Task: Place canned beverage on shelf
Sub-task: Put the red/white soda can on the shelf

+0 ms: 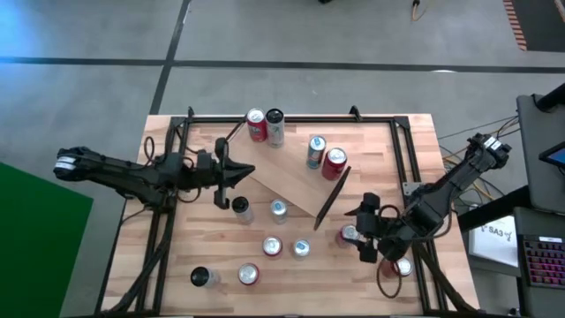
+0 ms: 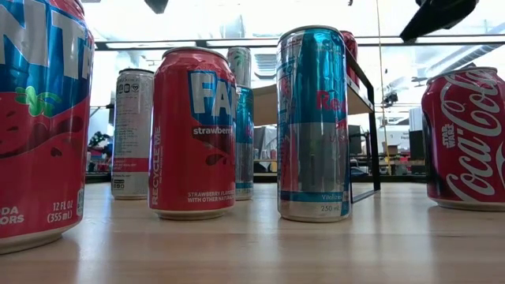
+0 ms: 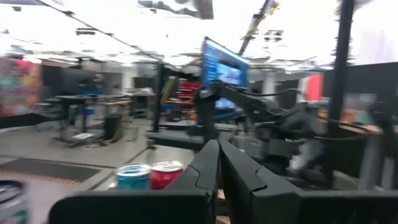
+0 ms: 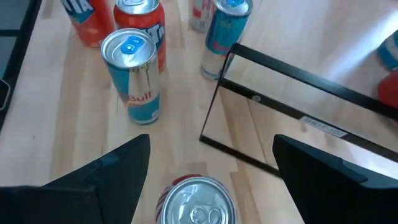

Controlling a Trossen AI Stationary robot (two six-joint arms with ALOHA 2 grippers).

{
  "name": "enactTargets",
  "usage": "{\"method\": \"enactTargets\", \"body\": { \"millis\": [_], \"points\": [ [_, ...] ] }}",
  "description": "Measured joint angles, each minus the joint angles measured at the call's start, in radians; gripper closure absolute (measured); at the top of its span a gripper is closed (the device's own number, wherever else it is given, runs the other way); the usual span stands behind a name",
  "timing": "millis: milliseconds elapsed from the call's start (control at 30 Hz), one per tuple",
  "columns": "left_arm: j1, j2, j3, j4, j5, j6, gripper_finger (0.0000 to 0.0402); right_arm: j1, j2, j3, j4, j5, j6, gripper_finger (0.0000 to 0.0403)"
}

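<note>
The shelf (image 1: 287, 184), a light-wood plank with black end frames, stands slantwise in the middle of the table; its near frame (image 4: 292, 102) shows in the right wrist view. A blue can (image 1: 315, 152) and a red can (image 1: 334, 164) seem to stand on its far right part. My right gripper (image 1: 360, 231) is open at the table's right, tilted down over a red can (image 4: 198, 202), which stands on the table between its fingers without touching them. My left gripper (image 1: 245, 173) is shut, holds nothing and hovers by the shelf's left end.
Several more cans stand about: two on the shelf's far left part, a Red Bull can (image 4: 132, 74) and others before the shelf (image 1: 287, 247), one near the right arm (image 1: 402, 268). Black rails (image 1: 291, 117) frame the table.
</note>
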State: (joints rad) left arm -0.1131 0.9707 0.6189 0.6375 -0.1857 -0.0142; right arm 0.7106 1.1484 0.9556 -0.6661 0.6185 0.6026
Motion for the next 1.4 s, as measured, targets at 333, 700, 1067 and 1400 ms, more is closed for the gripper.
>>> {"method": "enactTargets", "body": {
  "millis": [333,700,1067,1400],
  "points": [
    [-0.006,0.051,0.0,0.108,0.021,0.007,0.0402,0.086,0.0,-0.035,-0.002,0.021,0.115,0.0076],
    [-0.006,0.096,0.0,0.132,0.021,-0.017,0.0402,0.123,0.0,-0.062,-0.009,0.036,0.212,0.0076],
    [-0.006,0.096,0.0,0.133,0.02,-0.021,0.0402,0.127,0.001,-0.113,-0.005,0.035,0.281,0.0076],
    [-0.006,0.096,0.001,0.133,0.02,-0.021,0.0402,0.129,0.001,-0.115,-0.001,0.036,0.296,0.0076]
  ]
}}
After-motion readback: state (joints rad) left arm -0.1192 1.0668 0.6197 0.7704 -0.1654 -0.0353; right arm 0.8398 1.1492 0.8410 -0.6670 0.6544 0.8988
